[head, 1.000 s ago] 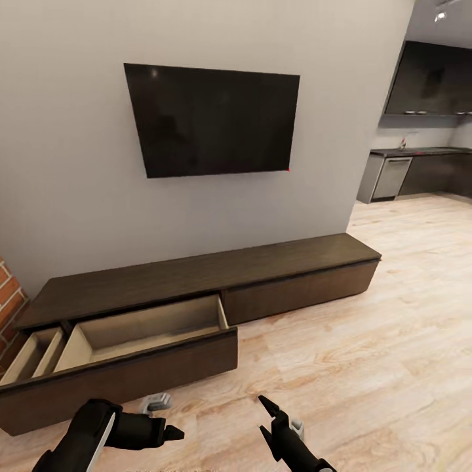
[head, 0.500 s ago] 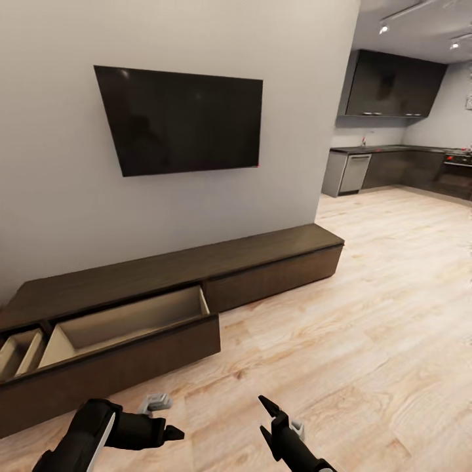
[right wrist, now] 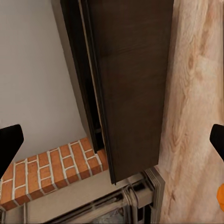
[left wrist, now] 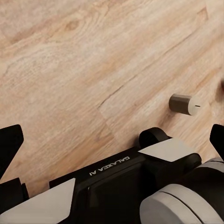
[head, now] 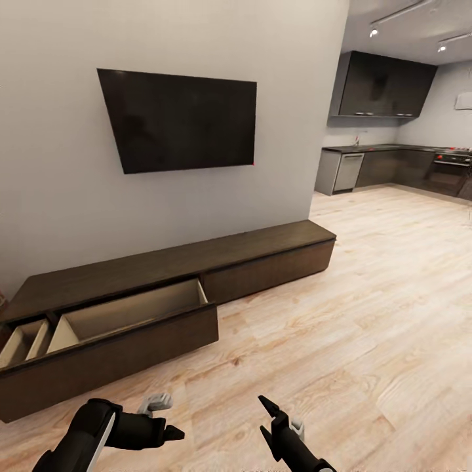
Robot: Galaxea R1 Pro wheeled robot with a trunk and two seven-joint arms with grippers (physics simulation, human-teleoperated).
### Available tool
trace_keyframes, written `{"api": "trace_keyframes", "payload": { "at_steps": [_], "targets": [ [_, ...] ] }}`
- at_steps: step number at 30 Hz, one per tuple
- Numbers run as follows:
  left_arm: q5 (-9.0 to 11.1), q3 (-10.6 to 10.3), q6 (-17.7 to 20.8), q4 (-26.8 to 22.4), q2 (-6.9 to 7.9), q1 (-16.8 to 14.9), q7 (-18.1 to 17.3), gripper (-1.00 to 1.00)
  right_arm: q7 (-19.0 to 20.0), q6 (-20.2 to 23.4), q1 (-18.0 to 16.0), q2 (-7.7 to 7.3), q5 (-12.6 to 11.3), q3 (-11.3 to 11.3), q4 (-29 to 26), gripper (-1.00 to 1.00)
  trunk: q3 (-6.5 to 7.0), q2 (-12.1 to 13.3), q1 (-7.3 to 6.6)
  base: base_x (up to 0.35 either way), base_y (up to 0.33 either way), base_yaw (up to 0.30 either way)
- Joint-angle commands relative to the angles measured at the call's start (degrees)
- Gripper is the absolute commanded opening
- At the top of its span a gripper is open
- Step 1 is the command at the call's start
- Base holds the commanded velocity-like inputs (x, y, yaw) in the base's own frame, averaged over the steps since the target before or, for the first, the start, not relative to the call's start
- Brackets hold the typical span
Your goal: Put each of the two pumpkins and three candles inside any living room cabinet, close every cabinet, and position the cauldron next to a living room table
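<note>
Nearest you, your left hand (head: pixel 172 431) hangs low over the wooden floor (head: pixel 367 314) with its fingers spread and nothing between them; in the left wrist view the dark fingertips sit far out at both edges. Your right hand (head: pixel 266 419) is beside it, likewise released and empty, its fingertips wide apart in the right wrist view. Just past the left hand, in its wrist view, a candle (left wrist: pixel 183 103) stands upright on the bare boards, well clear of the fingers. Judge it light, stiff and smooth-sided, so it is likely to tip if nudged; I would close across its round wall at mid-length rather than on the flat ends, and come down squarely so it cannot squirt out. At the very corner of the right wrist view an orange sliver (right wrist: pixel 220 196) shows, possibly a pumpkin, but too little of it is in sight to be sure. Beyond the hands stands the cabinet (head: pixel 196 262), long and low against the grey wall, with its wide drawer (head: pixel 131 314) pulled out, pale inside and apparently holding nothing; a narrower compartment (head: pixel 23 341) stands open next to it. That open drawer is the ready place for the candle. Brick (right wrist: pixel 51 175) shows past the cabinet's end in the right wrist view. Above hangs the television (head: pixel 177 121), and farthest off, the kitchen (head: pixel 393 157).
</note>
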Motion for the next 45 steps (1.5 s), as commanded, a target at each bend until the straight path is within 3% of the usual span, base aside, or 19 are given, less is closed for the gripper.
{"api": "trace_keyframes", "payload": {
  "at_steps": [1, 30, 36, 39, 42, 45],
  "targets": [
    [0.0, 0.0, 0.0, 0.0, 0.02, 0.0, 0.0, 1.00, 0.0, 0.0, 0.0, 0.00, 0.0, 0.0, 0.0, 1.00, -0.03, 0.0, 0.00, -0.054, 0.000, -0.209],
    [-0.1, -0.1, -0.1, 0.0, -0.02, 0.0, 0.4, 1.00, -0.1, 0.1, 0.0, -0.04, -0.2, -0.2, 0.0, 1.00, -1.23, 0.0, 0.00, -0.112, 0.007, -0.236],
    [-0.4, -0.6, -0.2, 0.4, -0.10, 0.0, 1.0, 1.00, -1.0, -0.2, 0.0, -1.64, -0.2, -0.4, 0.2, 1.00, -1.71, 0.0, 0.00, 0.000, 0.000, -0.086],
    [-0.4, -0.6, -0.2, 0.7, -0.13, 0.0, 2.8, 1.00, -4.5, -0.7, 0.0, -2.42, -0.2, -0.5, 0.3, 1.00, -1.96, 0.0, 0.00, 0.000, 0.000, -0.011],
    [-0.1, -0.4, -0.3, 0.8, -0.37, 0.0, 11.0, 1.00, -14.2, -3.5, 0.0, -2.68, -0.2, -0.5, 0.3, 1.00, -2.23, 0.0, 0.00, 0.000, 0.000, 0.042],
    [0.2, -0.2, -1.9, 1.0, -1.56, 0.0, 18.1, 1.00, -23.0, -9.1, 0.0, -2.38, -0.1, -0.2, 0.0, 1.00, -2.50, 0.0, 0.00, 0.000, 0.000, 0.063]
  ]
}}
